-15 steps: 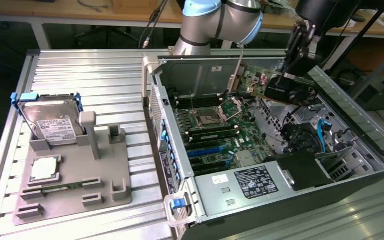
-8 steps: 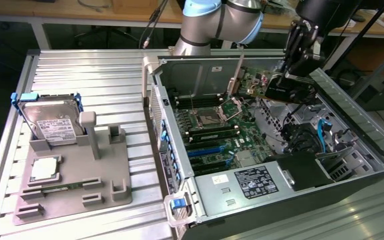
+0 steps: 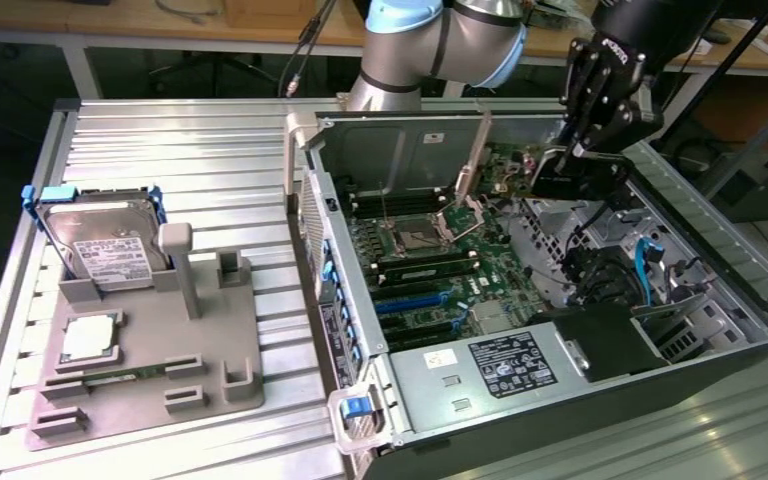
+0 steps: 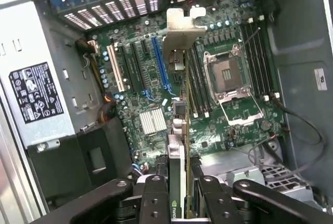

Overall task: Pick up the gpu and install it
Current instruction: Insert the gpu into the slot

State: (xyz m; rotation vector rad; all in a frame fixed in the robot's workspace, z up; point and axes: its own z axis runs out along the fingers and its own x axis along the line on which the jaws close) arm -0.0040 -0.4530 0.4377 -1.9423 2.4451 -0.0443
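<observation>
Remote inspection, card-installation station. The gripper (image 4: 179, 187) is closed on the gpu (image 4: 177, 130). Its two black fingers (image 4: 156, 193) clamp the card's flat faces at the near end, so in the wrist view the card runs away edge-on, with its silver bracket (image 4: 182, 31) at the far end. I judge this grip deliberate: holding the faces leaves the connector edge and the bracket free to meet the machine, and keeps the card upright relative to the board below. The computer case (image 3: 357, 260) lies on its side with the open face up, so the motherboard (image 4: 151, 104) can be reached from above. In the exterior view, the gripper hangs over the case toward that view's right, at the far part of the interior, above the board and not touching it. The card is therefore carried in the air and not yet seated. Its length runs roughly parallel to the expansion slots, including the blue slot (image 4: 159, 63). I cannot tell from these views whether it sits directly over any one slot, since the processor socket (image 4: 229, 73) and memory slots also lie close to its line of sight. The bracket points toward the vented rear wall of the case, which is where I would expect it to belong. On the table (image 3: 171, 140), well apart from the case, a grey fixture (image 3: 157, 350) holds the hard drive (image 3: 104, 245) upright, and the green memory stick (image 3: 124, 375) lies in its own recess. Both are untouched.
</observation>
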